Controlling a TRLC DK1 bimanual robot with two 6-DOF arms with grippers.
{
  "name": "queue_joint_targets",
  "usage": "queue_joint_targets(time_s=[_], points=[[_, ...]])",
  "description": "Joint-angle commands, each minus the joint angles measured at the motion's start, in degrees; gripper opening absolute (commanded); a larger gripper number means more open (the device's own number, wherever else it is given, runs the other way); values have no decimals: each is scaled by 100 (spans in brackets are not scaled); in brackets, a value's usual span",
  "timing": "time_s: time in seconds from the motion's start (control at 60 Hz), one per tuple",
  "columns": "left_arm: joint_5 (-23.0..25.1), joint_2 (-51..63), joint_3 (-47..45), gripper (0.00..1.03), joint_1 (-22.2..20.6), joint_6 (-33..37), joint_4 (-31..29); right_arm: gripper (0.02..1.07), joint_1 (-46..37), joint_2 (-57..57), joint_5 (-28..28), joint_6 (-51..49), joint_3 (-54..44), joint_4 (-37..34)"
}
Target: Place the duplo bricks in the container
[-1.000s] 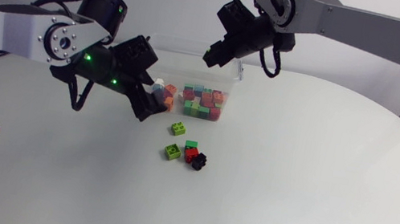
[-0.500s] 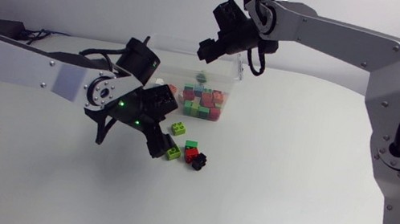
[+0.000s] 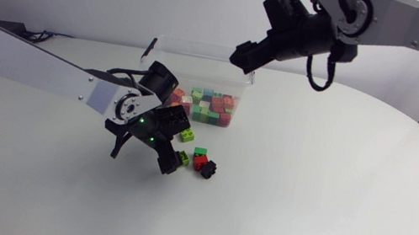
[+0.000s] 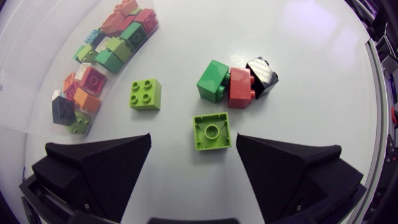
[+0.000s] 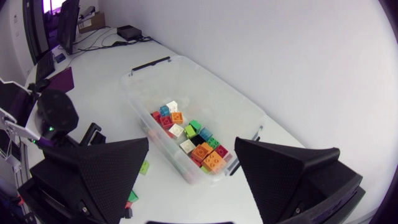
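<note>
Left tool [image 4: 194, 138], spread wide, hangs over an upturned lime brick [image 4: 212, 131] lying between its fingers, left of centre on the bench in the head view. The container [image 3: 204, 47] sits above it. The right tool [image 3: 245, 58], also spread, is farther off.

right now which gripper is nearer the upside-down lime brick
Left. The left gripper is right over the upside-down lime brick, open fingers either side; the right gripper is away by the container.

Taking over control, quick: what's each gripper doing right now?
Left gripper: open, fingers either side of the upside-down lime brick, not clamped on it.
Right gripper: open, holding nothing.
</note>
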Motion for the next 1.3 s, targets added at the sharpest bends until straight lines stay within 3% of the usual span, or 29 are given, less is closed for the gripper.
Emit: queue_joint_targets(time_s=[0.0, 0.083, 0.217, 0.35, 0.483, 0.8, 1.283], points=[[-28, 315, 254, 92, -58, -129, -94, 103, -51, -292, -60, -5, -702, 7], [-28, 447, 333, 91, -146, -173, -129, 103, -51, -653, -60, 30, -1327, 24], [-28, 632, 404, 79, -199, -182, -173, 103, 19, -1031, -60, 92, -1871, 7], [-28, 746, 448, 41, -225, -190, -217, 103, 256, -1057, -42, 162, -2223, -160], [-2, 825, 615, 37, -216, -261, -639, 103, 546, -855, 28, 189, -2513, -178], [-11, 394, 456, 35, -278, -173, -1017, 102, 1030, 50, 362, 4, -2539, -398], [200, -1135, 483, 35, 364, -103, -1491, 97, 1267, 1219, 652, -295, -1696, -723]])
